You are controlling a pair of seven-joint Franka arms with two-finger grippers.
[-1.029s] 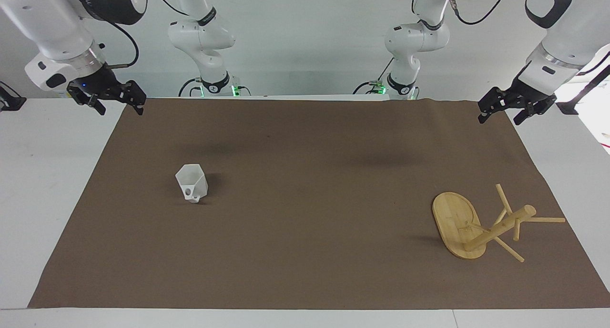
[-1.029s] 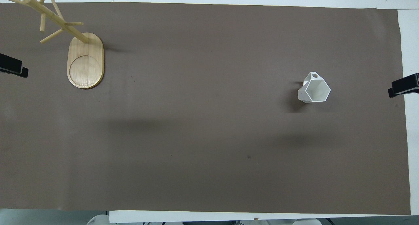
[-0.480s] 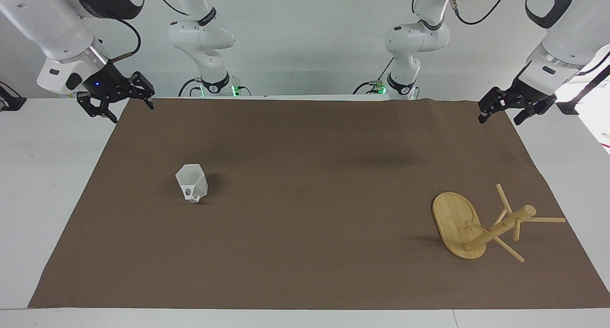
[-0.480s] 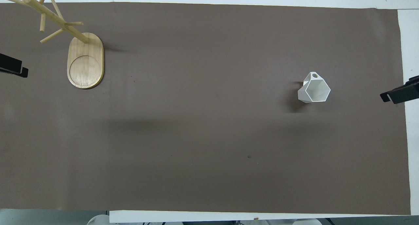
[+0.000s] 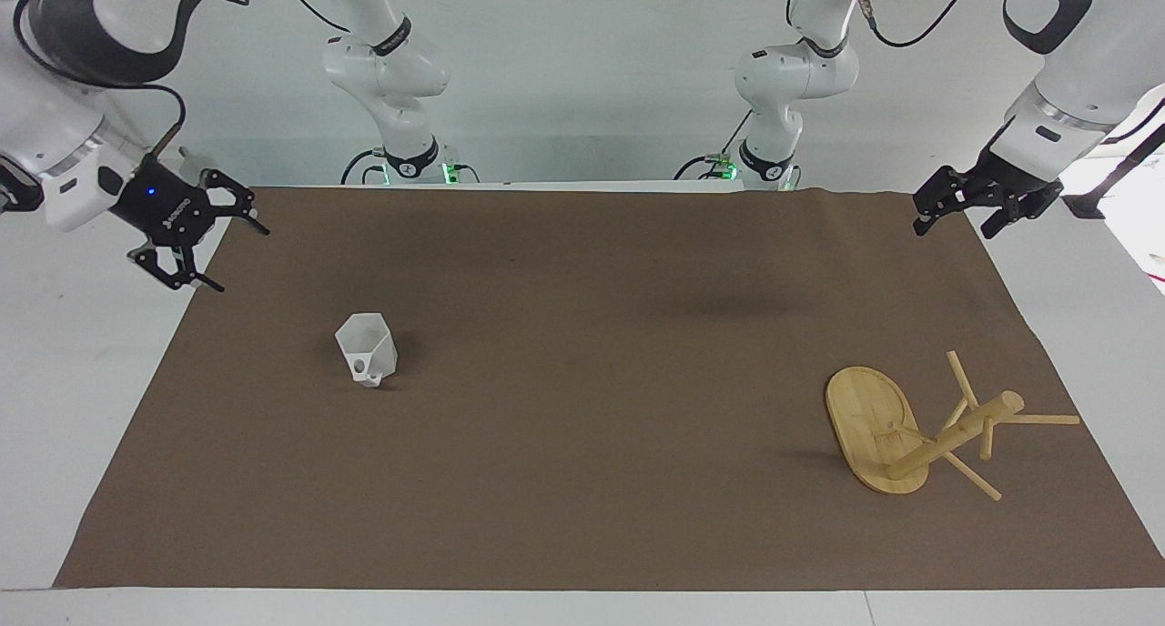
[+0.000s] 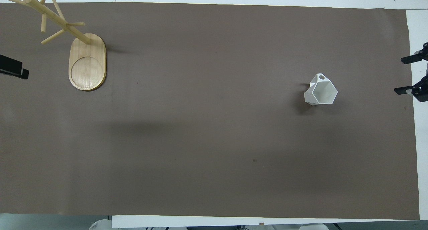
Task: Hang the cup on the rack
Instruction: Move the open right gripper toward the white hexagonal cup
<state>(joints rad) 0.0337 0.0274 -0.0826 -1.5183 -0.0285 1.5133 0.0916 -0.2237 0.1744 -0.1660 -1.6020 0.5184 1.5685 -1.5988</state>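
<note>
The white faceted cup stands upright on the brown mat toward the right arm's end, its handle with the round hole turned away from the robots; it also shows in the overhead view. The bamboo rack stands upright toward the left arm's end, its oval base on the mat and its pegs empty. My right gripper is open and empty, raised over the mat's edge at its own end, apart from the cup; its fingers show in the overhead view. My left gripper waits open over the mat's end, beside the rack.
The brown mat covers most of the white table. White table margin shows at both ends. The left gripper's tip shows at the overhead view's edge, beside the rack's base.
My right gripper has swung down and turned, its open fingers now pointing mostly down, at a slant. The left arm, the cup and the rack have not moved.
</note>
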